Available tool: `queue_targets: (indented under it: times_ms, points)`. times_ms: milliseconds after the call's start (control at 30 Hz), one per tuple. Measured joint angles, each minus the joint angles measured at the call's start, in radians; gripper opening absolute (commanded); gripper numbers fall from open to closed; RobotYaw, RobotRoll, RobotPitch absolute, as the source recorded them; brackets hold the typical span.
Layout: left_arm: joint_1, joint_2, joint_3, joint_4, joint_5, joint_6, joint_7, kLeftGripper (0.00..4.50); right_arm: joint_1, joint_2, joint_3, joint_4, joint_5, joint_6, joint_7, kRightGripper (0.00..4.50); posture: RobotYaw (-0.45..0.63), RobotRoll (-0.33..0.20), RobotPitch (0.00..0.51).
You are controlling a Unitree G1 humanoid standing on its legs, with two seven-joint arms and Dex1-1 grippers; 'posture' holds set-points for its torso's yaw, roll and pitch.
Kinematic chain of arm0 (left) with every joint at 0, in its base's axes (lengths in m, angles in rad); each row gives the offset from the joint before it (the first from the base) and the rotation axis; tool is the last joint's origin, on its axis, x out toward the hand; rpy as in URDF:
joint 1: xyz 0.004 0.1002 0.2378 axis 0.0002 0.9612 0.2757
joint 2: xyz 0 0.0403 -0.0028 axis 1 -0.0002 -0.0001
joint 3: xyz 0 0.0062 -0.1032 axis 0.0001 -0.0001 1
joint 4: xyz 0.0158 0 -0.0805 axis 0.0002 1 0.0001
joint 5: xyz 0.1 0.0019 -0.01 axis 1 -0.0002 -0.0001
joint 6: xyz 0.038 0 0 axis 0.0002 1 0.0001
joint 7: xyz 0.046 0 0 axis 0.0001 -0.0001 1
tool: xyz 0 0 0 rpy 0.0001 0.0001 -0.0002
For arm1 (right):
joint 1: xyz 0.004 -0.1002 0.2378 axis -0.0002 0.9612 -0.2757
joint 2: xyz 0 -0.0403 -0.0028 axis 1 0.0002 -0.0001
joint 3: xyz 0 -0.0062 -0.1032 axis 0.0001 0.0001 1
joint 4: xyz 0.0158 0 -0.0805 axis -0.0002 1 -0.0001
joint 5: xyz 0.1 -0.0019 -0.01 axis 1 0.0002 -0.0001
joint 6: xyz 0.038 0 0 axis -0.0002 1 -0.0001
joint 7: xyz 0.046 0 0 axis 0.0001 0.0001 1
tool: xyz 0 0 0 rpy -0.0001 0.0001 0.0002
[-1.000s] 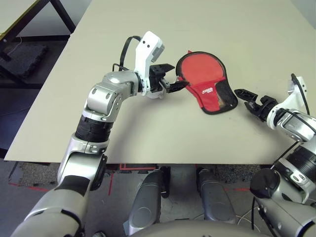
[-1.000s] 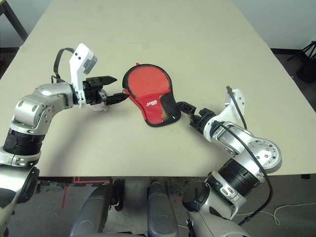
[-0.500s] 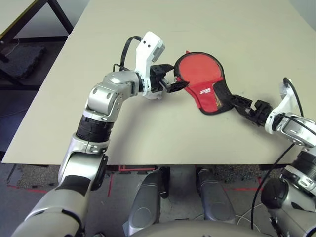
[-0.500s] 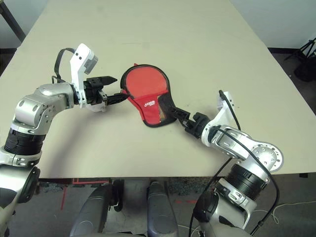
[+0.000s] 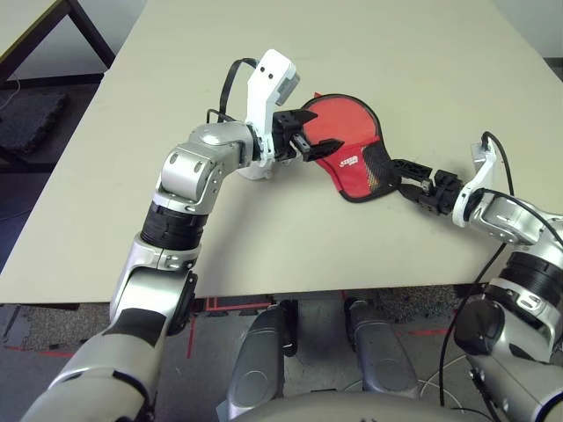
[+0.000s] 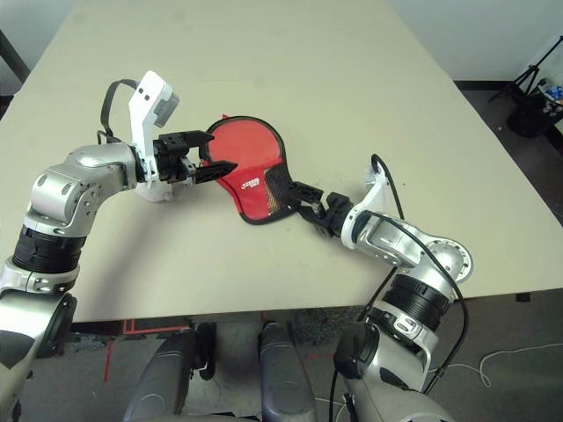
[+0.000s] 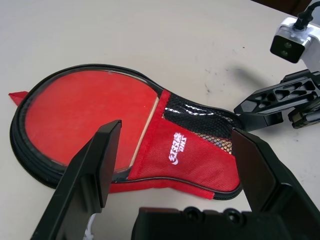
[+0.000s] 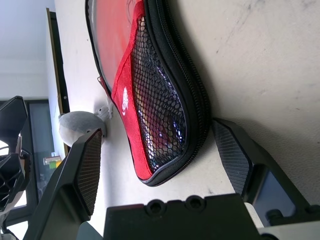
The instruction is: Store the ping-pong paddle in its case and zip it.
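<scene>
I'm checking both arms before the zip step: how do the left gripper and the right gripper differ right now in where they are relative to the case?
The left gripper hovers over the case's round red end; the right gripper sits low at the narrow black mesh end. The left gripper is raised above the table; the right gripper lies close to the tabletop, its fingers on either side of the case's tip. Both are wide open, gripping nothing.
</scene>
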Motion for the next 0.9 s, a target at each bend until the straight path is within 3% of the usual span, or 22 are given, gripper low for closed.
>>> queue_targets:
  times_ms: [900]
  points:
    - [0.003, -0.01, 0.0, -0.004, -0.002, 0.016, 0.017, 4.46, -0.098, -0.037, 0.204, 0.138, -0.2, -0.032, 0.29, 4.5, 0.01, 0.0, 0.249]
